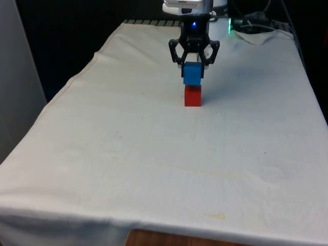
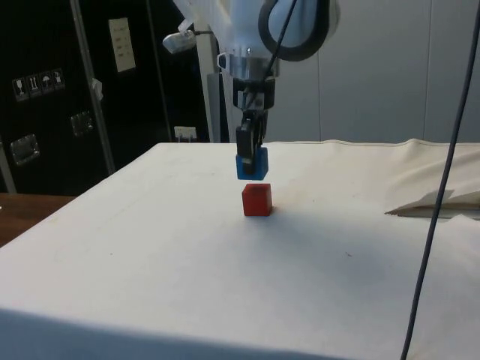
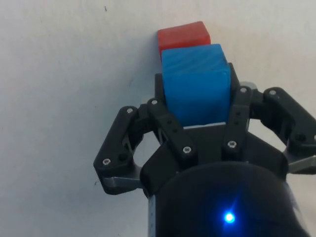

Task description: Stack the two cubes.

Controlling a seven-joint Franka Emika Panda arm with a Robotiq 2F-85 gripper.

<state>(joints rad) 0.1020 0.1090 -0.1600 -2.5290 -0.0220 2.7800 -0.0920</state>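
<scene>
A red cube point(image 1: 193, 96) point(image 2: 256, 200) rests on the white cloth near the table's middle. Just above it hangs a blue cube point(image 1: 193, 74) point(image 2: 252, 165), held clear of the red one with a small gap between them. My gripper point(image 1: 193, 66) point(image 2: 251, 154) is shut on the blue cube, its black fingers clamping two opposite sides. In the wrist view the blue cube point(image 3: 196, 83) sits between the fingers, and the red cube point(image 3: 183, 35) peeks out beyond it, mostly covered.
White cloth point(image 1: 128, 154) covers the table. Crumpled cloth and cables point(image 1: 256, 31) lie at the far end on the front view's right. A black cable point(image 2: 439, 187) hangs down at the side view's right edge.
</scene>
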